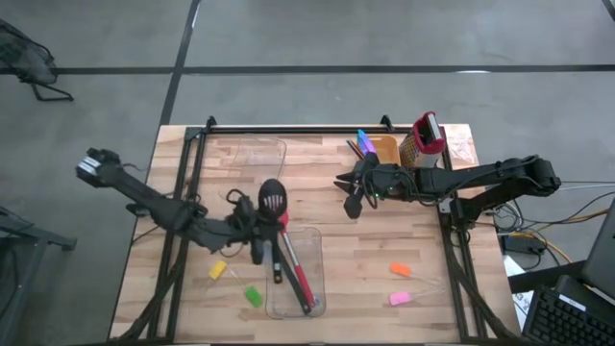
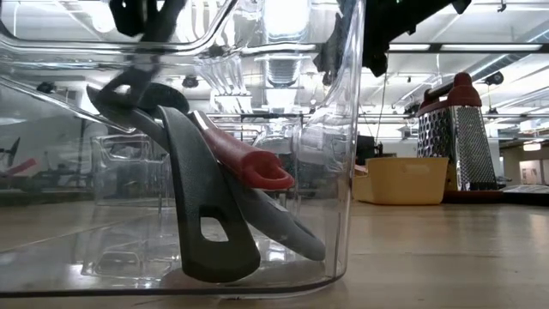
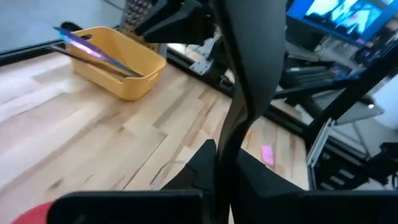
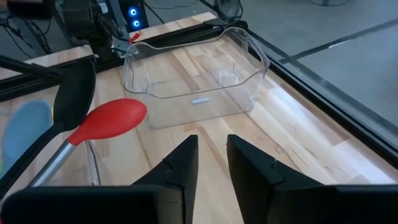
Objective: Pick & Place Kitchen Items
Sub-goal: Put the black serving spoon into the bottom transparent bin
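My left gripper [image 1: 256,231] [image 3: 221,158] is shut on the black slotted turner [image 1: 274,200] over the far end of the near clear container [image 1: 312,288]. A red spoon [image 1: 296,274] and a dark spoon lean in that container, handle ends toward the near edge [image 2: 257,172]. The red spoon's bowl [image 4: 115,118], the turner's head [image 4: 74,99] and a light-blue spoon [image 4: 25,130] show in the right wrist view. My right gripper [image 1: 351,197] [image 4: 211,165] hovers at mid-table, empty, its fingers a narrow gap apart. Thin blue and purple sticks [image 3: 93,46] lie in the yellow bin [image 1: 384,149]. My left gripper pinches the turner's black shaft [image 3: 231,134] between its two fingers, below the slotted head. The fingers lie across the shaft, coming from the table's left. The turner stands tilted, head up and toward the far edge. A black handle end with a hole [image 2: 210,236] rests on the container's floor.
A second clear container [image 1: 252,159] stands at the far left [image 4: 193,74]. The red-topped metal grater [image 1: 428,135] stands beside the yellow bin [image 2: 403,178]. Yellow [image 1: 217,270], green [image 1: 253,296], orange [image 1: 400,270] and pink [image 1: 400,299] chunks lie near the front edge.
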Controlling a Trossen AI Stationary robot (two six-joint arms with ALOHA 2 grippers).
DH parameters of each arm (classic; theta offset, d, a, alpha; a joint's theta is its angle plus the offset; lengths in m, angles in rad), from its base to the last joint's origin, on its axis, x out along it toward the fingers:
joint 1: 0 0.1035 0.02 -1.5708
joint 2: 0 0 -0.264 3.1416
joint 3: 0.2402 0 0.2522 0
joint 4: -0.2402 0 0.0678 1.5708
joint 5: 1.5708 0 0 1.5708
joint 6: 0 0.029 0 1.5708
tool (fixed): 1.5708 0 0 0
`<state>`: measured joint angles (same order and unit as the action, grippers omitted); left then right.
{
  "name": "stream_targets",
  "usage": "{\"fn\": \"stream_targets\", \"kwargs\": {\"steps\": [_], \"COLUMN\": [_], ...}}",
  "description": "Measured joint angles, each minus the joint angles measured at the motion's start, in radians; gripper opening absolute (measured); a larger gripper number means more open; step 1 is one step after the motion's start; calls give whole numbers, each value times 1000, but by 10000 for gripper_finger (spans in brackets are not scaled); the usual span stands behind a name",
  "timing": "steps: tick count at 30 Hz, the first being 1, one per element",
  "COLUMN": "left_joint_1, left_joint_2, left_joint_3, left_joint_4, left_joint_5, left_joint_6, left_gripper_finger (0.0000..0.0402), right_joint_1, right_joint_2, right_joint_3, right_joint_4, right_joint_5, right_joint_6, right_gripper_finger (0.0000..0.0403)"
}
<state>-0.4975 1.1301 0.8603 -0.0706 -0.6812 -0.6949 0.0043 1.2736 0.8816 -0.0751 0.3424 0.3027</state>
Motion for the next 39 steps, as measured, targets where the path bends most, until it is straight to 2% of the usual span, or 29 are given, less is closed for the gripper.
{"fn": "stream_targets", "kwargs": {"steps": [2,9,13,18,21,26,35,39], "left_joint_1": [1,3,3,9,19,20,46,69], "left_joint_2": [29,124,170,206,220,235,225,225], "left_joint_3": [-19,-31,-31,-29,-30,-30,-30,-30], "left_joint_4": [54,63,83,102,99,98,69,1], "left_joint_5": [17,18,21,82,150,190,379,548], "left_joint_6": [-6,-100,-110,-124,-173,-147,-202,-302], "left_gripper_finger": [20,49,32,20,38,83,146,161], "right_joint_1": [0,0,0,0,0,0,0,0], "right_joint_2": [0,0,0,0,0,0,0,0], "right_joint_3": [-2,-3,-3,-3,-3,-3,-3,-3], "right_joint_4": [-1,-1,-1,-1,-1,4,4,4], "right_joint_5": [0,-1,-1,-1,-1,-1,-1,-1], "right_joint_6": [0,-4,-8,-8,-8,-8,-8,-8], "right_gripper_finger": [92,109,116,124,127,132,123,108]}}
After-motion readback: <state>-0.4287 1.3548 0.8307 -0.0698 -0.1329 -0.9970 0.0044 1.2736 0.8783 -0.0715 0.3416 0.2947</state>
